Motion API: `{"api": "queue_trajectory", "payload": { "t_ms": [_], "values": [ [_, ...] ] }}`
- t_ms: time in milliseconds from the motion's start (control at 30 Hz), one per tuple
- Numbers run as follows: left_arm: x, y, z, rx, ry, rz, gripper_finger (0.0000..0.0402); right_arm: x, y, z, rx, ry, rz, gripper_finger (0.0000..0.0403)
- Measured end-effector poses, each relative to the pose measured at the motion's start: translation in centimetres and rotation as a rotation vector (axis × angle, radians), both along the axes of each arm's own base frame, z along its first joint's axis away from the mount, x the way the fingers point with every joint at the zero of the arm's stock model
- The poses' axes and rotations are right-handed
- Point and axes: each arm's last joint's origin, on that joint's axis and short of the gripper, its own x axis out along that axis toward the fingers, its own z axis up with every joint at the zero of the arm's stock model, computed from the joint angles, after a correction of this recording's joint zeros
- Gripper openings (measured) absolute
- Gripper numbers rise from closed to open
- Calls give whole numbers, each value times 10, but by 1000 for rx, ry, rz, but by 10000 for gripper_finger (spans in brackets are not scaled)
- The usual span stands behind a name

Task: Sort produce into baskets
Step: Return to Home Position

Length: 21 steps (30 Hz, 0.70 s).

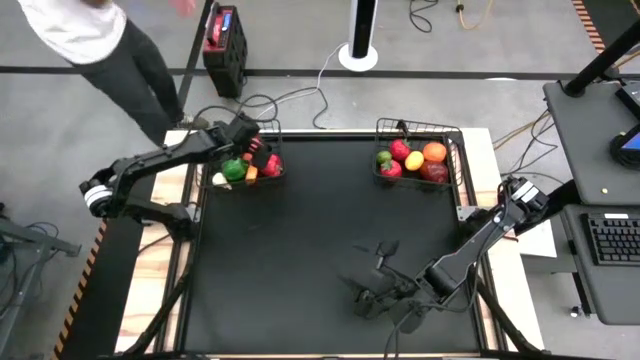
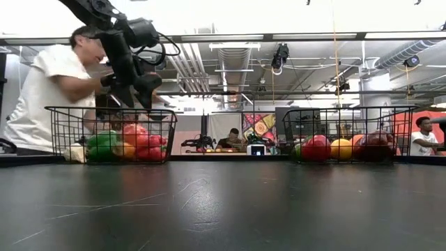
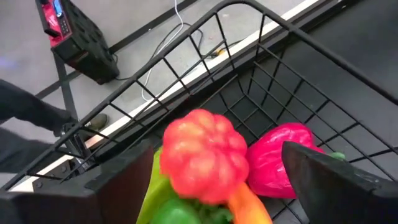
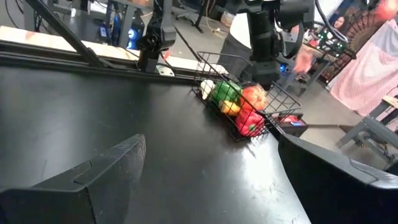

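1. No word, brand or number can be read in any view.
2. The red-and-black box [image 1: 225,38] on the floor beyond the left pincer [image 1: 252,150] bears a small blue mark, too small to read.
3. The keyboard [image 1: 612,238], well apart from the right pincer [image 1: 368,295], shows keys too small to read.

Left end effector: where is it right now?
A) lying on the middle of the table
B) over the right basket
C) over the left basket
C: the high view shows the left end effector hanging open above the left basket, while the right end effector waits near the table's front edge.
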Motion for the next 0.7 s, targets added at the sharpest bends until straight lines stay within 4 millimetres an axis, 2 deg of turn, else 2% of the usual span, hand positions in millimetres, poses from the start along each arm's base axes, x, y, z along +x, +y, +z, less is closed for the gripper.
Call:
{"api": "queue_trajectory", "payload": {
  "t_ms": [133, 267, 400, 500, 600, 700],
  "values": [
    [0, -7, 5, -1, -19, -14, 337, 0, -1, -1, 3, 6, -5, 359],
    [2, -36, 18, -18, -120, -102, 338, 0, -1, -1, -11, 14, -1, 359],
    [7, -82, 35, -1, -250, -220, 338, 0, -1, -1, -48, 33, 10, 359],
    [8, -116, 44, -41, -353, -305, 338, 0, -1, -1, 3, 4, -2, 359],
    [9, -153, 46, -114, -449, -397, 338, 1, -1, -1, 28, -11, -11, 359],
    [14, -197, 46, -68, -544, -594, 339, 8, -8, 0, 49, 11, 27, 359]
  ]
}}
